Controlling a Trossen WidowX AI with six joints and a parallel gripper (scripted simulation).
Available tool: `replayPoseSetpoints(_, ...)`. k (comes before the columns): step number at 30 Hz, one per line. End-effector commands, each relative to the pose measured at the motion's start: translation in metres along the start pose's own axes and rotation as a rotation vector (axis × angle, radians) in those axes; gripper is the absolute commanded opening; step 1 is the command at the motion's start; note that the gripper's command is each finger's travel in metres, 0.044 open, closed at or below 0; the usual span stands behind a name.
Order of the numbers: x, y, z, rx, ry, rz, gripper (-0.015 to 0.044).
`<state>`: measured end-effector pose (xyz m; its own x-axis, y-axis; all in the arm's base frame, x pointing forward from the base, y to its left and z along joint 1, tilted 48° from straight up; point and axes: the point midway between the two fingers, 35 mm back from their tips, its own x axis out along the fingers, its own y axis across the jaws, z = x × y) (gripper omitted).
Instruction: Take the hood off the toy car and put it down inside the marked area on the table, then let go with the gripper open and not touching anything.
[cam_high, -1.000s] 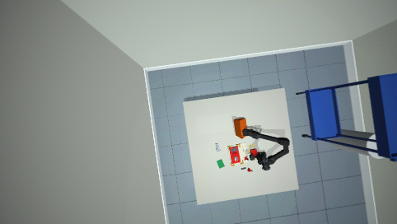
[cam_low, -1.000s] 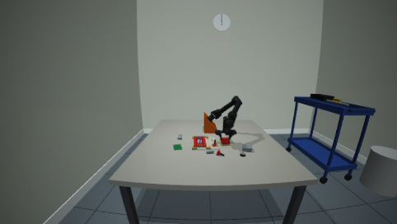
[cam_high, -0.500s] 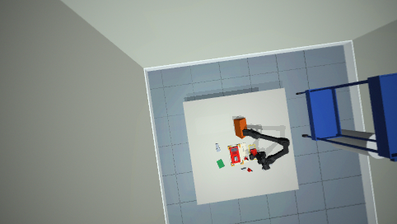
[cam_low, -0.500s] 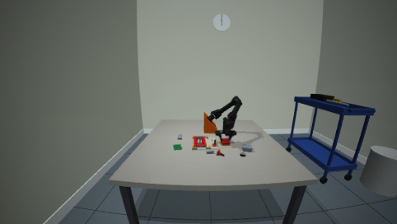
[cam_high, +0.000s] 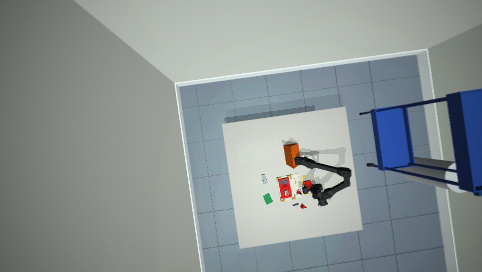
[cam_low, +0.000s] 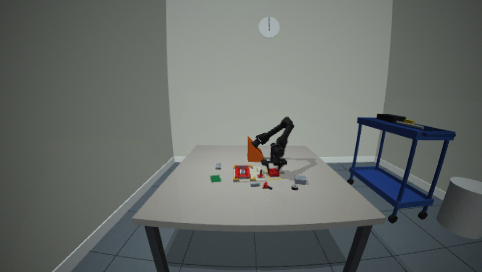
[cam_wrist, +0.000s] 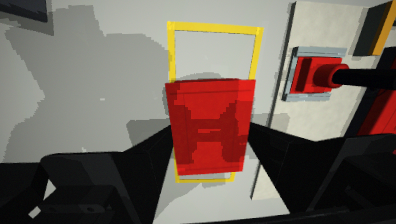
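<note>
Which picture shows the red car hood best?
The wrist view: the red hood looks big there, between the gripper's fingers. The top view shows a tiny red patch partly under the arm; the exterior view, a small red block below the gripper.

A pale rectangular table (cam_high: 255, 145) (cam_low: 200, 200) (cam_wrist: 130, 15) is supported by dark legs. Its top is marked with a yellow rectangular outline (cam_high: 306, 176) (cam_low: 274, 179) (cam_wrist: 215, 27), beside which a cream board (cam_high: 296, 181) (cam_low: 256, 170) (cam_wrist: 300, 120) is laid flat. In the exterior view, a green piece (cam_high: 268, 198) (cam_low: 215, 178) and a small pale piece (cam_high: 264, 179) (cam_low: 218, 166) are seen left of the board, an orange block (cam_high: 291, 155) (cam_low: 254, 151) behind. Nearer the front edge are placed a small grey piece (cam_high: 295, 204) (cam_low: 255, 184), a red-and-black piece (cam_high: 303, 206) (cam_low: 267, 185), a dark round piece (cam_low: 294, 187) and a grey block (cam_low: 300, 179).
</note>
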<state>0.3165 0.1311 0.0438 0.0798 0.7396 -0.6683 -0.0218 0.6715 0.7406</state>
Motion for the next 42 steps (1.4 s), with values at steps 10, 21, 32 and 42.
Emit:
replayPoseSetpoints(10, 0.0, 0.0, 0.0, 0.0, 0.0, 0.0, 0.0368)
replayPoseSetpoints(21, -0.061, -0.001, 0.002, 0.0, 0.009, -0.003, 0.044)
replayPoseSetpoints(32, -0.073, -0.001, 0.001, 0.0, 0.01, -0.001, 0.044)
replayPoseSetpoints(42, -0.073, -0.001, 0.001, 0.0, 0.01, -0.001, 0.044)
